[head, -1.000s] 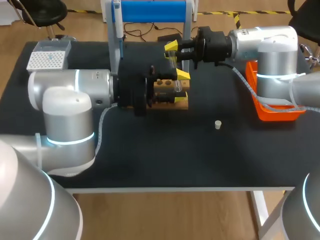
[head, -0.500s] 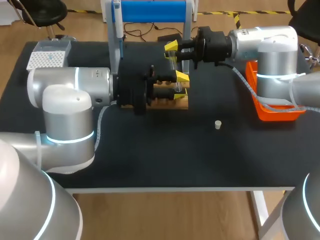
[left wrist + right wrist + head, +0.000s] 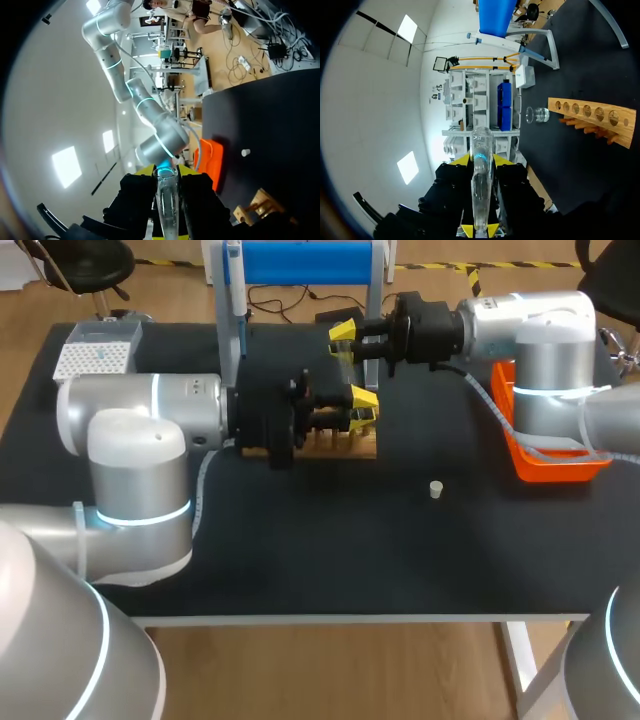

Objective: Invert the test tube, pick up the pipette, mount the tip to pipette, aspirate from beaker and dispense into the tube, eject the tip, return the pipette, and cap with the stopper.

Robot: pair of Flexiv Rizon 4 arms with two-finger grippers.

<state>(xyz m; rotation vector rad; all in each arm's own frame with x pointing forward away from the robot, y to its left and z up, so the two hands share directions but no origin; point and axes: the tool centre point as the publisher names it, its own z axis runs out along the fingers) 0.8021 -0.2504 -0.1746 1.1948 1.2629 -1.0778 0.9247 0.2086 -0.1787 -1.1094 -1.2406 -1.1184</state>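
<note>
- Glass test tube (image 3: 166, 200) sits squeezed between the left gripper's (image 3: 166, 171) closed fingers, near the wooden rack (image 3: 355, 448).
- The right gripper (image 3: 481, 161) pinches the same tube (image 3: 481, 195) between its fingers.
- I think it is best to turn the tube slowly, gripped tight, away from the rack.

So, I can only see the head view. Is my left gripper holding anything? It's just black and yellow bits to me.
Observer: Yes. The left wrist view shows the left gripper shut on a clear glass test tube.
Operator: And the right one?
Observer: The right gripper is shut on the same clear glass tube.
Operator: Where's the beaker? I can't find it.
Observer: A small clear glass beaker stands ahead of the right gripper, just past the end of the light wooden rack.
</note>
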